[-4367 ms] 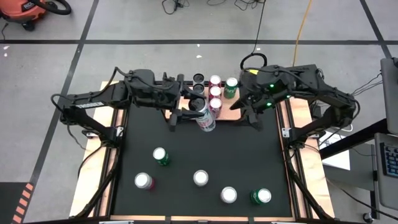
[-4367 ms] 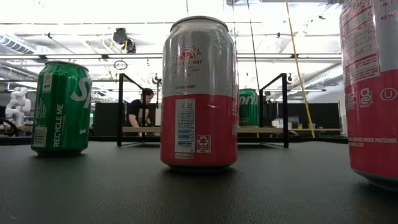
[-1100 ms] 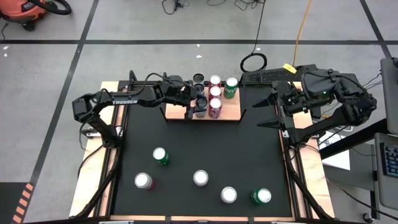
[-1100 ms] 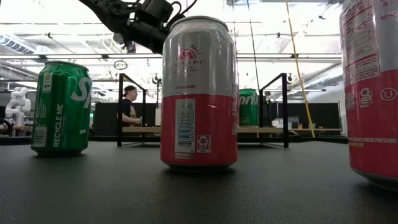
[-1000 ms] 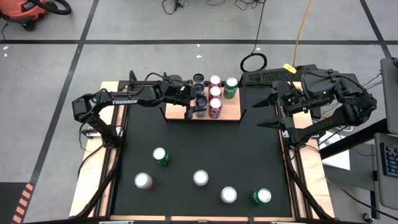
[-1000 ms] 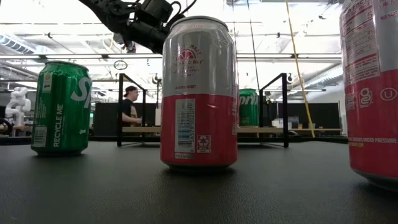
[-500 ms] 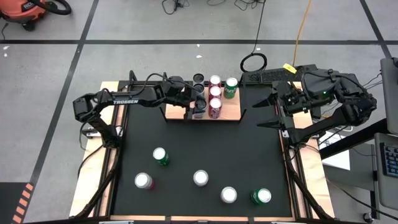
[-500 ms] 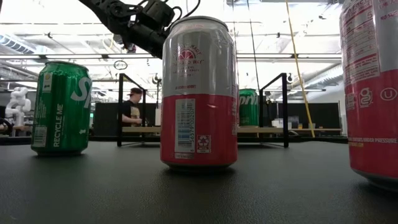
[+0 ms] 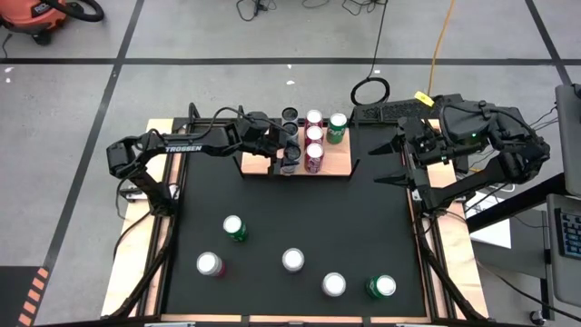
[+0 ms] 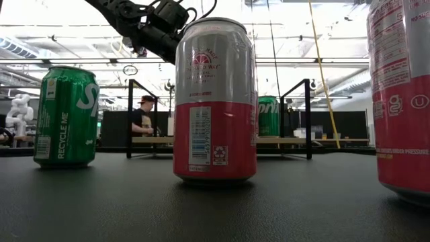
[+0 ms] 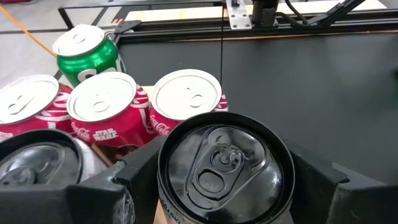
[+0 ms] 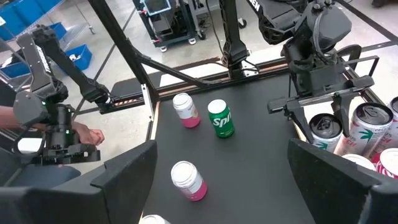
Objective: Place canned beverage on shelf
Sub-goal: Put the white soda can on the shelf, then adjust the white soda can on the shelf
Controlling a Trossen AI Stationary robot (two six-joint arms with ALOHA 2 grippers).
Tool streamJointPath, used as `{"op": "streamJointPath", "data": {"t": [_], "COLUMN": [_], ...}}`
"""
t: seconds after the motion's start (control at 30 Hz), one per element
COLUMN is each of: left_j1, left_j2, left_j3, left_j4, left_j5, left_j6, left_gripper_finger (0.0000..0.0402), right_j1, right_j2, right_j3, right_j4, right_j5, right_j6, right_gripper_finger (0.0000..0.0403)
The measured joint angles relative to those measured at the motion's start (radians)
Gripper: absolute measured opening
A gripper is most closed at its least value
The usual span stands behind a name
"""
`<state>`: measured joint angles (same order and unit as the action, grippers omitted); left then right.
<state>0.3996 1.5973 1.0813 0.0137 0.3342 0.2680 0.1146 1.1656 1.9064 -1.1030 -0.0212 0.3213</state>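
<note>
Left gripper (image 9: 289,156): we see its jaws pinching a black-topped can (image 11: 225,167), standing on the shelf (image 9: 336,163) at the table's far edge.
Right gripper (image 9: 392,162): jaws spread, empty, right of the shelf.
Shelf stock: we count red cans (image 11: 102,115) and one green can (image 9: 338,127).

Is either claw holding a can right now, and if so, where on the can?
The left claw straddles the black-topped can on the shelf, a finger on each side of its upper body; whether they grip cannot be told. The right claw is open and empty.
</note>
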Motion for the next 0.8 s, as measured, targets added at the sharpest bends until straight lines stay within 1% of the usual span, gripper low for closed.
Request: {"op": "streamJointPath", "data": {"t": [0.2, 0.47, 0.57, 0.8], "left_j1": [0.000, -0.002, -0.004, -0.015], "left_j2": [0.000, -0.002, -0.004, -0.049], "left_j3": [0.000, 0.001, 0.001, 0.016], "left_j4": [0.004, 0.013, 0.019, 0.022], "left_j5": [-0.017, -0.025, -0.025, -0.062], "left_j6": [0.002, 0.002, 0.002, 0.001], "left_gripper_finger": [0.0267, 0.0333, 0.0349, 0.0354], "right_j1": [0.000, 0.000, 0.000, 0.000], "right_j2": [0.000, 0.000, 0.000, 0.000], "right_j3": [0.000, 0.000, 0.000, 0.000], "right_j4": [0.000, 0.000, 0.000, 0.000], "right_j5": [0.000, 0.000, 0.000, 0.001], "right_j6": [0.000, 0.000, 0.000, 0.000], "right_gripper_finger": [0.0338, 0.0338, 0.0338, 0.0338]}}
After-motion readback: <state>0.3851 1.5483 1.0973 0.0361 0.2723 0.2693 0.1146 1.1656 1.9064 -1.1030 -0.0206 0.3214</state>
